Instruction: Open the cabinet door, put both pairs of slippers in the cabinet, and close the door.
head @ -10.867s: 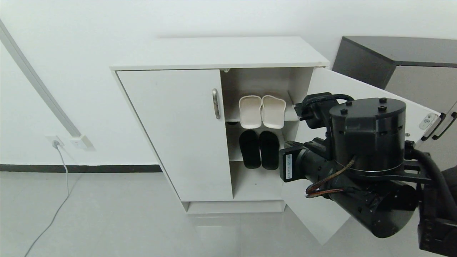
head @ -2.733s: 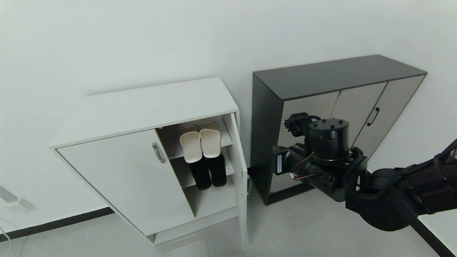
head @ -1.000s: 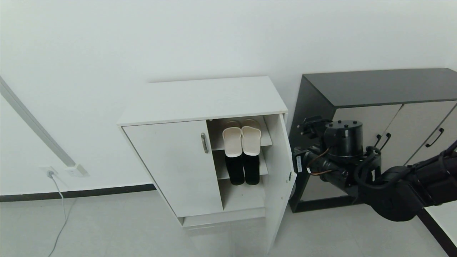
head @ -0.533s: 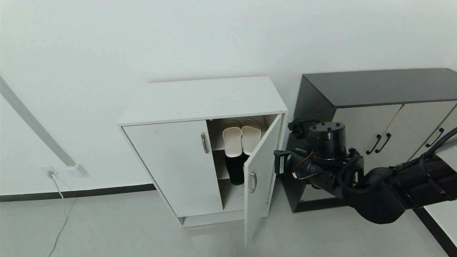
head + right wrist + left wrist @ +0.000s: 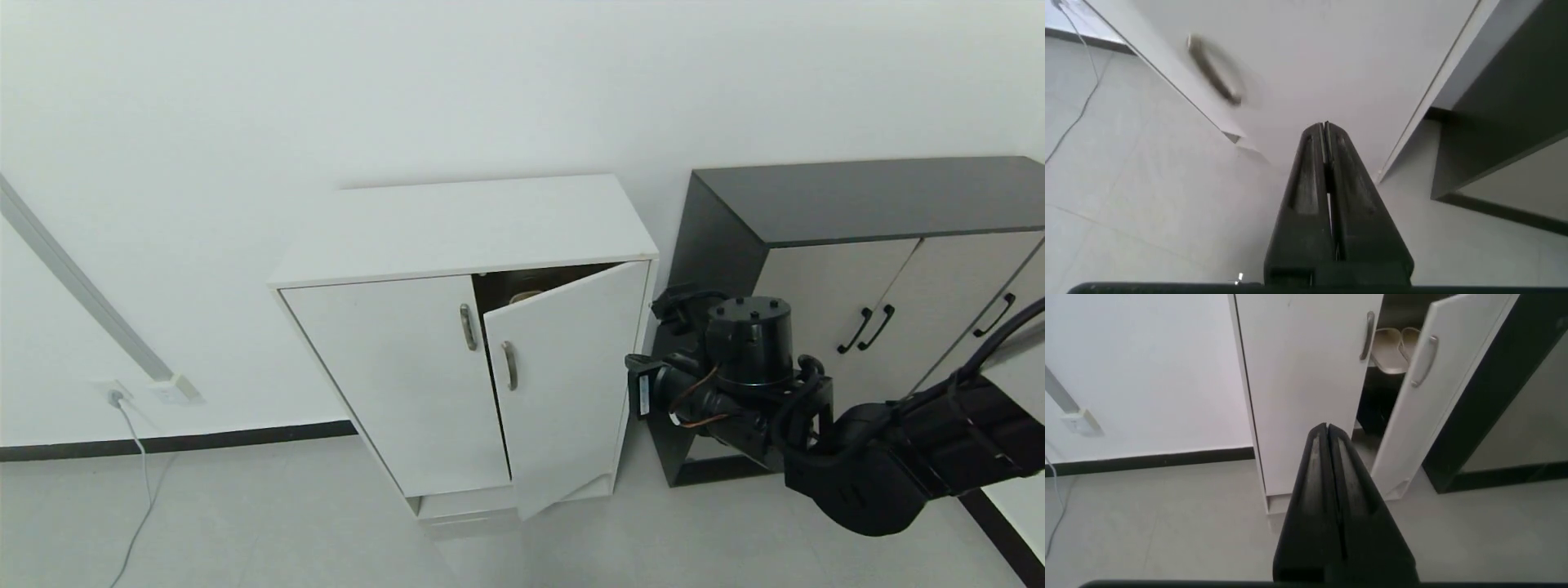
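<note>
The white cabinet (image 5: 465,224) stands against the wall, its 2 doors tall panels with the long axis vertical. The left door (image 5: 392,384) is flat on the front. The right door (image 5: 571,376), hinged on the cabinet's right side, is nearly shut. Its free edge with the upright handle (image 5: 509,365) stands a little out toward the room and leaves a dark wedge at the top.

Inside, on the upper shelf, the white slippers (image 5: 1392,353) lie side by side with the long axis running into the cabinet.

0.5 s ago this door was about half open, and 1.0 s ago it stood out almost edge-on. The black pair seen then is now covered by it. The right arm (image 5: 739,367) has stayed just beside the cabinet's right side, in front of the dark cabinet (image 5: 865,196).

The head view shows the slim gap from above. The left wrist view looks into the gap from low, over the floor (image 5: 1151,514), with the left gripper (image 5: 1327,431) well apart from the cabinet, jaws together and holding nothing. In the right wrist view the right gripper (image 5: 1327,131) is near the door's face, jaws together and empty; whether it touches the door, I cannot tell.
</note>
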### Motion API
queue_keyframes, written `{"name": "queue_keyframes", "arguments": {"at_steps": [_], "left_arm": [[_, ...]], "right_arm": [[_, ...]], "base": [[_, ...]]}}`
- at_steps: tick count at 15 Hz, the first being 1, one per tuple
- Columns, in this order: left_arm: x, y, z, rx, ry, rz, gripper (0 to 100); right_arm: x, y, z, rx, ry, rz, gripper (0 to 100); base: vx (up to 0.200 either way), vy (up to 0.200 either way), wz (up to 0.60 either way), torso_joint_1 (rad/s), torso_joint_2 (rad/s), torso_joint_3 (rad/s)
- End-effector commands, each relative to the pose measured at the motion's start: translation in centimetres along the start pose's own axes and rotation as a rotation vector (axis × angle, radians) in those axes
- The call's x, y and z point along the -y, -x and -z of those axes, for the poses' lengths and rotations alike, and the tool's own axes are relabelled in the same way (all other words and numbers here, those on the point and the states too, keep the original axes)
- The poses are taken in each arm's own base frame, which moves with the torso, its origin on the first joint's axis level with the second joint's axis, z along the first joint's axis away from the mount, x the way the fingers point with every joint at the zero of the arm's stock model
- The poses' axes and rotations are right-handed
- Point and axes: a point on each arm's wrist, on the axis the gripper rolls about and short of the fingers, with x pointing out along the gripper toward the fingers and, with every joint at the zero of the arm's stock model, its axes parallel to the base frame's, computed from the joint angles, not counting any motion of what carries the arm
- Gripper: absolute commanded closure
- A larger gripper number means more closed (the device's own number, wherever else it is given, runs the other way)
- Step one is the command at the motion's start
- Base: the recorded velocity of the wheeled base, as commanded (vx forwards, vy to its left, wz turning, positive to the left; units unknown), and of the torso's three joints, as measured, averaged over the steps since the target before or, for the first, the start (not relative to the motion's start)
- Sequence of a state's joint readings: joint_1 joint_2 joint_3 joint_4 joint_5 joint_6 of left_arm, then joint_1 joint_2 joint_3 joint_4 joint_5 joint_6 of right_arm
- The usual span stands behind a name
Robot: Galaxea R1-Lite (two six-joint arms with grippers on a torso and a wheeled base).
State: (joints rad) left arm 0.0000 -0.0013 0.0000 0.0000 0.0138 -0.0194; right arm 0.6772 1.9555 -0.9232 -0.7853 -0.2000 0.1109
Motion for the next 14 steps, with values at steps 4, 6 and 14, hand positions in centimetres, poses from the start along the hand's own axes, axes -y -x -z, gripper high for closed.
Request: {"name": "queue_keyframes", "arguments": {"at_steps": [4,6,14], "left_arm": [[0.0,0.0,0.0,0.000,0.001,0.000,100],[0.0,0.0,0.0,0.000,0.001,0.000,100],[0.0,0.0,0.0,-0.001,-0.001,0.000,100]], "right_arm": [[-0.2,-0.3,0.8,-0.023,0.023,-0.002,100],[-0.2,-0.2,1.0,-0.032,0.027,-0.006,100],[-0.1,1.3,2.9,0.023,0.042,-0.177,100]], "base": [[0.000,0.000,0.30,0.000,0.00,0.005],[0.000,0.000,0.60,0.000,0.00,0.005],[0.000,0.000,0.00,0.000,0.00,0.000]]}}
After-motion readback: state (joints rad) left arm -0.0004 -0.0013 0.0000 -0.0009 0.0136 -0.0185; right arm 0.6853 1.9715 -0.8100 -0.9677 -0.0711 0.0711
